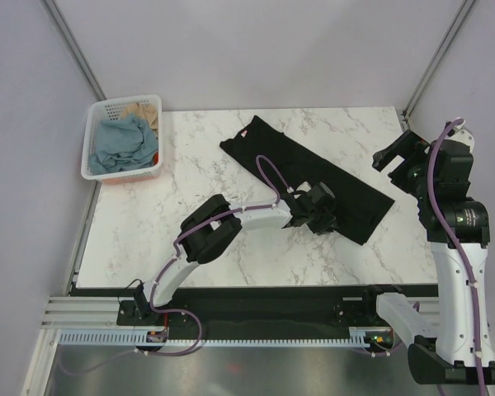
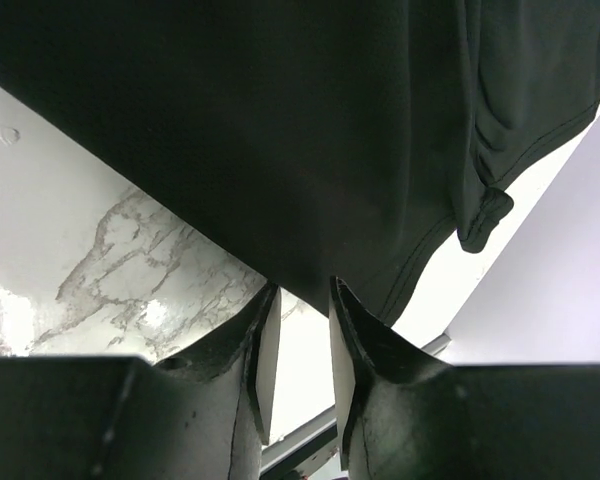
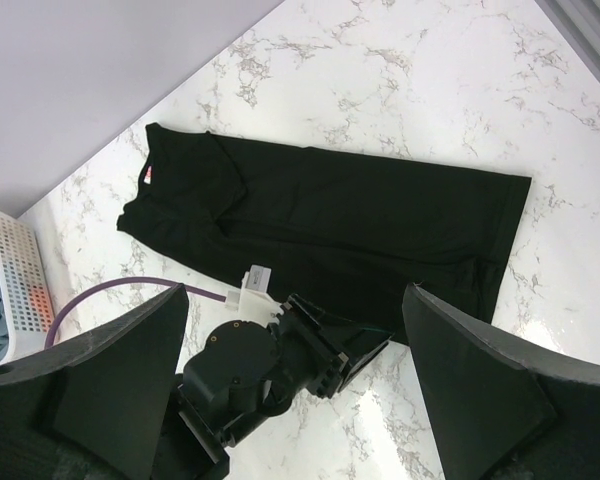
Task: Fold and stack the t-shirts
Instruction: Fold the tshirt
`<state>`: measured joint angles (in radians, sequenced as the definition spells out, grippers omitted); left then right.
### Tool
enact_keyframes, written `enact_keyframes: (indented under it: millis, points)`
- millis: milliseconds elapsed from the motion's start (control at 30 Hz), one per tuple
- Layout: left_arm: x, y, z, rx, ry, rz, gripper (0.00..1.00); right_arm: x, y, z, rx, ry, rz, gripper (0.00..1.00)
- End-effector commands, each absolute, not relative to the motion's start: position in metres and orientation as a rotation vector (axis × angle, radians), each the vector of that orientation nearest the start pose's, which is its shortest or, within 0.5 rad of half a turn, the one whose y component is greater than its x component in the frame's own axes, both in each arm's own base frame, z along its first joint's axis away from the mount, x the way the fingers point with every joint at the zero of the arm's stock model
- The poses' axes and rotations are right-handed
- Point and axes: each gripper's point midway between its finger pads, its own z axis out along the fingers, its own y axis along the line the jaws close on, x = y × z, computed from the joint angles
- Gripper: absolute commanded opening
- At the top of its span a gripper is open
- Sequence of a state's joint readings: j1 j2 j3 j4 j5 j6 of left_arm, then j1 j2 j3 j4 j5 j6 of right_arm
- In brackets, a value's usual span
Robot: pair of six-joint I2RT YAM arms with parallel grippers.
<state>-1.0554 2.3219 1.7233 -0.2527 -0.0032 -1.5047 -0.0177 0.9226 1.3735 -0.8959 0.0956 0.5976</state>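
The black shirt [image 1: 305,177] lies on the table [image 1: 190,181], with our left gripper [image 2: 302,290] at its near edge, jaws narrowly apart and empty. If we close here, we might miss the fabric. Our right gripper [image 1: 396,155] hangs wide open, empty.

This is looking like a robotics lab test cell: two robot arms [image 1: 223,227] are sitting bolted to a metal rail [image 1: 82,313] at the near edge of a marble-patterned table [image 1: 148,239], with purple cables [image 1: 268,169] looping along them. Plain pale panels [image 1: 272,49], held by metal struts [image 1: 74,49] at the corners, are closing in the table on three sides.
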Motion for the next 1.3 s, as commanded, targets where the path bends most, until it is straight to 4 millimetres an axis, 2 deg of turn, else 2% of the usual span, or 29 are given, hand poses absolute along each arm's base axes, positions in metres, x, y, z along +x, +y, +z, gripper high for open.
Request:
enact_keyframes:
  millis: [0, 367, 533, 633, 667, 700, 733, 767, 833, 900, 933, 967, 1033, 1200, 1267]
  points:
    - [0.27, -0.547, 0.027, -0.684, 2.643, -0.992, 0.33, 0.264, -0.003, 0.353, 0.668, 1.88, 0.253, 0.97]
    - [0.267, -0.547, 0.012, -0.695, 2.663, -0.965, 0.24, 0.257, -0.002, 0.359, 0.664, 1.866, 0.257, 0.97]
    - [0.266, -0.546, 0.014, -0.672, 2.666, -0.965, 0.03, 0.255, -0.001, 0.361, 0.659, 1.865, 0.265, 0.97]
    - [0.266, -0.543, 0.021, -0.633, 2.656, -0.965, 0.02, 0.256, 0.0, 0.357, 0.652, 1.878, 0.265, 0.97]
    - [0.263, -0.537, 0.018, -0.62, 2.664, -0.943, 0.02, 0.256, 0.001, 0.357, 0.645, 1.883, 0.27, 0.97]
    - [0.264, -0.534, 0.031, -0.611, 2.644, -0.958, 0.02, 0.257, 0.001, 0.354, 0.643, 1.891, 0.268, 0.97]
    - [0.262, -0.53, 0.031, -0.598, 2.645, -0.947, 0.02, 0.257, 0.002, 0.352, 0.641, 1.902, 0.266, 0.97]
    - [0.257, -0.521, 0.024, -0.587, 2.656, -0.909, 0.02, 0.258, 0.003, 0.35, 0.635, 1.913, 0.271, 0.97]
    - [0.251, -0.513, 0.031, -0.576, 2.659, -0.909, 0.02, 0.259, 0.004, 0.349, 0.63, 1.92, 0.277, 0.97]
    - [0.24, -0.499, 0.022, -0.553, 2.691, -0.869, 0.02, 0.26, 0.004, 0.347, 0.626, 1.926, 0.274, 0.97]
    - [0.238, -0.495, 0.031, -0.545, 2.684, -0.881, 0.02, 0.261, 0.004, 0.346, 0.618, 1.931, 0.266, 0.97]
    - [0.232, -0.481, 0.019, -0.546, 2.706, -0.827, 0.02, 0.262, 0.003, 0.345, 0.614, 1.937, 0.26, 0.97]
    - [0.223, -0.463, 0.018, -0.527, 2.714, -0.793, 0.02, 0.262, 0.005, 0.344, 0.601, 1.946, 0.262, 0.98]
    - [0.207, -0.432, 0.021, -0.456, 2.736, -0.752, 0.02, 0.264, 0.011, 0.328, 0.585, 1.999, 0.286, 0.98]
    - [0.195, -0.414, 0.011, -0.433, 2.769, -0.71, 0.02, 0.266, 0.013, 0.323, 0.58, 2.012, 0.298, 0.98]
